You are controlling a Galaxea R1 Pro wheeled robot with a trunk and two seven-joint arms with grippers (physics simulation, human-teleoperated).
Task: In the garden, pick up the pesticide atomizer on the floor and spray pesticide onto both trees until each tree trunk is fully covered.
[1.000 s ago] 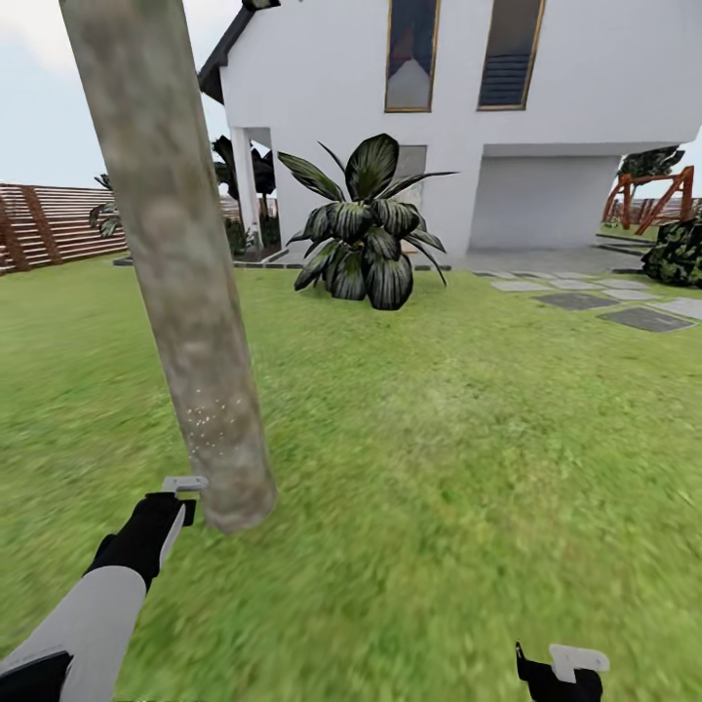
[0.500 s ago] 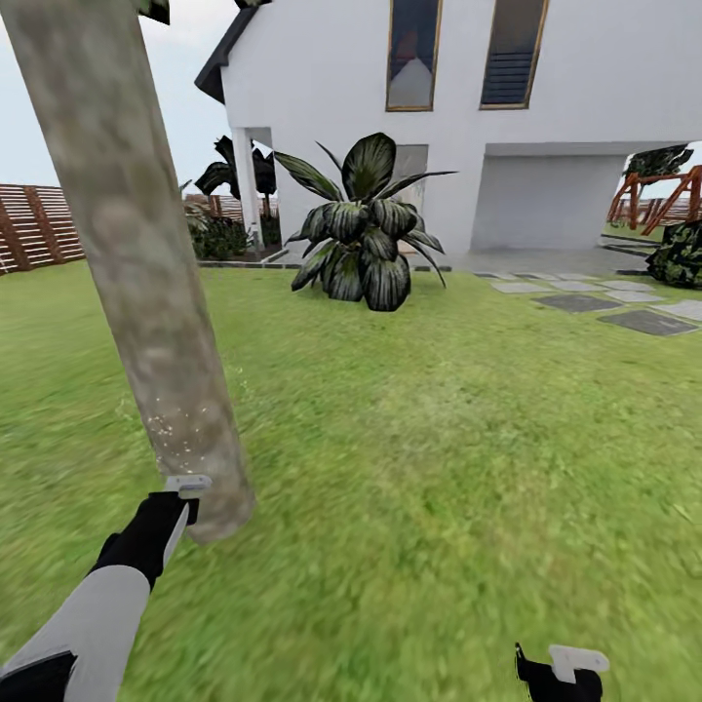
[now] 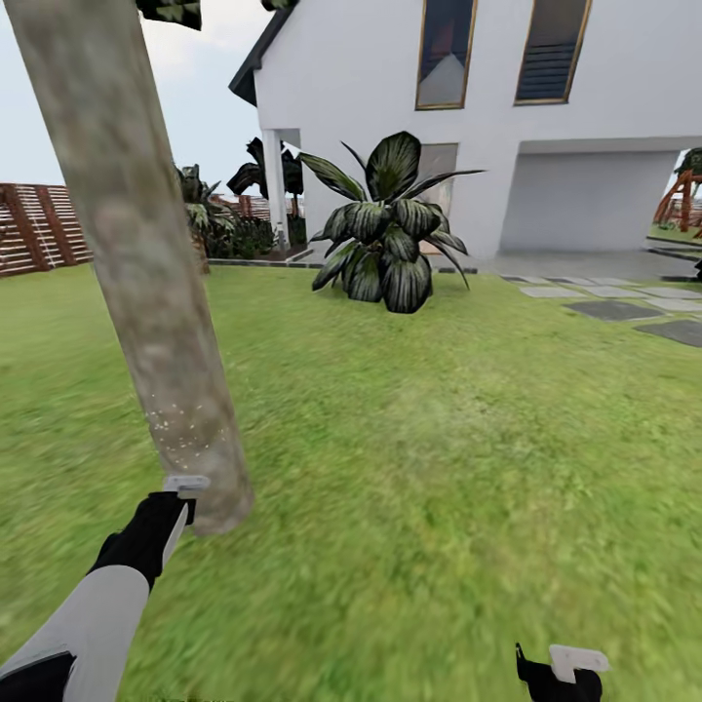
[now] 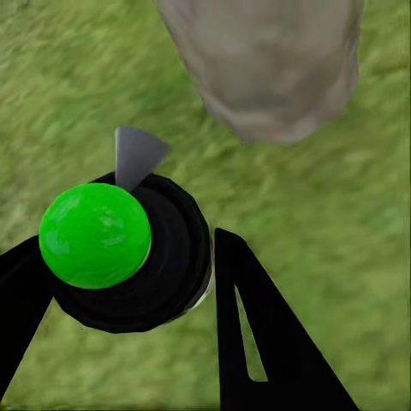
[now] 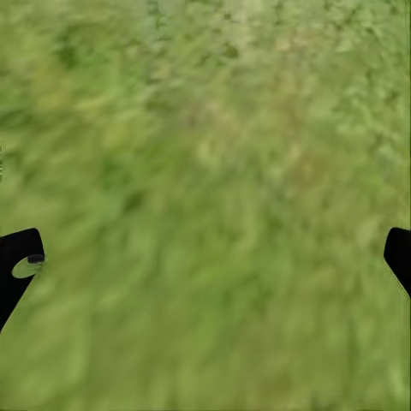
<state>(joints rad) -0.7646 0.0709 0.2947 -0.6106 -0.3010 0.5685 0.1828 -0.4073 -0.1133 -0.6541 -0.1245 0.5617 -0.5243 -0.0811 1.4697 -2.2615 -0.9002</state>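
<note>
Leafy plant beyond tree trunk

Broad-leaved dark plant before carport

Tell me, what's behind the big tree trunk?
Behind the tree trunk you can see lawn, a brown fence and dark bushes. The trunk covers some fence and grass.

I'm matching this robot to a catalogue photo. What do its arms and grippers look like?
The left arm has a light grey forearm shell ending in a black wrist. The left gripper and right gripper have black, flat, tapering jaws; a slim triangular slot cuts through one left jaw.
</note>
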